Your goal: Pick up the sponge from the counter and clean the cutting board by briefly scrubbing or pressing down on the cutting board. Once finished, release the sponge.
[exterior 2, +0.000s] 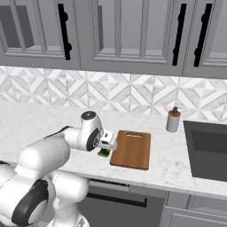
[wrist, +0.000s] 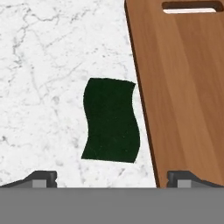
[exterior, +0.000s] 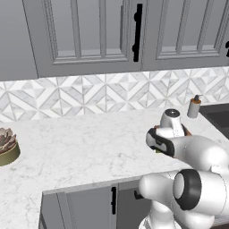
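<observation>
The sponge [wrist: 111, 120], dark green on top, lies flat on the white counter [wrist: 43, 65], just left of the cutting board [wrist: 183, 87]. The reddish-brown board's handle slot is at the top of the hand view. My gripper [wrist: 113, 179] hangs open right above the sponge, one fingertip on each side of it and nothing between them. From the right base view the gripper [exterior 2: 108, 143] points down over the sponge [exterior 2: 104, 153] at the near left corner of the cutting board [exterior 2: 131, 149]. In the left base view my own arm hides most of both.
A soap dispenser [exterior 2: 173, 119] stands behind the board beside a dark sink [exterior 2: 208, 148] on the right. A potted succulent [exterior: 6, 145] sits far left on the counter [exterior: 80, 147]. Grey wall cabinets [exterior 2: 124, 35] hang above the tiled backsplash.
</observation>
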{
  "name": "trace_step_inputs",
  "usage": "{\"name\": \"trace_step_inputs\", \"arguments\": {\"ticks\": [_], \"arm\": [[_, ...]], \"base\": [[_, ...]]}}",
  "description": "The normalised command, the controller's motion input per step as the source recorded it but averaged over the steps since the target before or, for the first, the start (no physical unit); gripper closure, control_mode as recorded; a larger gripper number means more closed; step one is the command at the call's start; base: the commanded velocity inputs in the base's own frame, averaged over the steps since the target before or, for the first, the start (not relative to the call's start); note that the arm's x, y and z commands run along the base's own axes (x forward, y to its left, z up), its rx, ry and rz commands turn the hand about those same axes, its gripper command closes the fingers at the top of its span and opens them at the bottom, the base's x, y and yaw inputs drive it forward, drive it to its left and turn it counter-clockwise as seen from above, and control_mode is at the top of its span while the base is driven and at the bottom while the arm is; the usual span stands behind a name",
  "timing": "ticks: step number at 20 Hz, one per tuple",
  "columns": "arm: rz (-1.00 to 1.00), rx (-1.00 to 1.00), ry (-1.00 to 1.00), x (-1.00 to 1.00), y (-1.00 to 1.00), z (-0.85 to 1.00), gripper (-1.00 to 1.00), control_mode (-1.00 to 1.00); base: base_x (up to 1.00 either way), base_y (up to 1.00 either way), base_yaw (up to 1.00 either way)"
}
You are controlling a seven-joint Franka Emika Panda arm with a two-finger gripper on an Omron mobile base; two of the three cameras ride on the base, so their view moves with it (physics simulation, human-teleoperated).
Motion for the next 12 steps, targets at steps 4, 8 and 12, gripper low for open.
{"name": "trace_step_inputs", "arguments": {"ticks": [4,8,12], "arm": [[0.0,0.0,0.0,0.26,0.0,0.0,-1.0,-1.0],[0.0,0.0,0.0,0.18,0.0,-0.1,-1.0,-1.0],[0.0,0.0,0.0,0.17,0.0,-0.27,-1.0,-1.0]], "base": [[0.0,0.0,0.0],[0.0,0.0,0.0],[0.0,0.0,0.0]]}}
